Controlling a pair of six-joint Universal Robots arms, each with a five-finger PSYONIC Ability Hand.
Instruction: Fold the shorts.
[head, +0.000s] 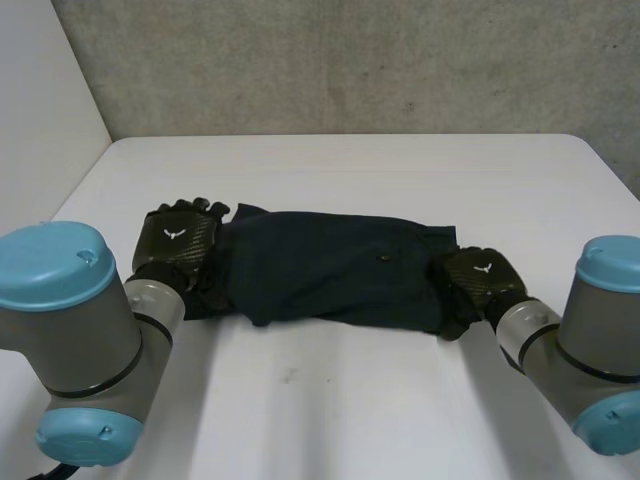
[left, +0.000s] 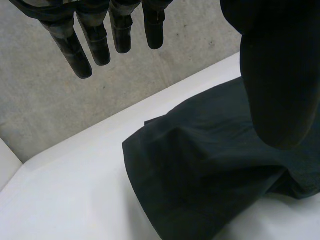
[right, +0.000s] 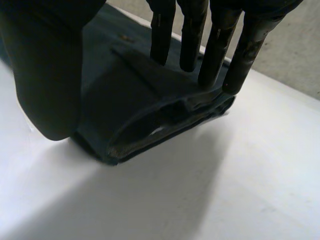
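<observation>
Shorts (head: 330, 265) are laid as a dark, wrinkled band across the middle of the frame on the white table (head: 350, 400). They are judged to be doubled lengthwise already, from the layered end. Left hand (head: 180, 245) is set at the band's left end, centre-left. Right hand (head: 478, 280) is set at the right end, centre-right.

In the left wrist view the fingers (left: 97, 45) are held straight and clear above the cloth, with the thumb (left: 280, 75) apart. The hand is open and nothing is gripped.

In the right wrist view the fingers (right: 235, 60) are straight, tips touching the gaping layered edge (right: 165, 117), with the thumb (right: 45, 75) apart. This hand is open too, and the cloth is not pinched yet.

Risks:
- Only the top layer could be caught at the gaping edge, so the lower layers would be left on the table and the fold pulled apart.
- With the left end unheld, the whole band could be dragged instead of folded.
- A skewed fold would be produced if one end is lifted ahead of the other, and the wrinkles would be pressed in.
</observation>
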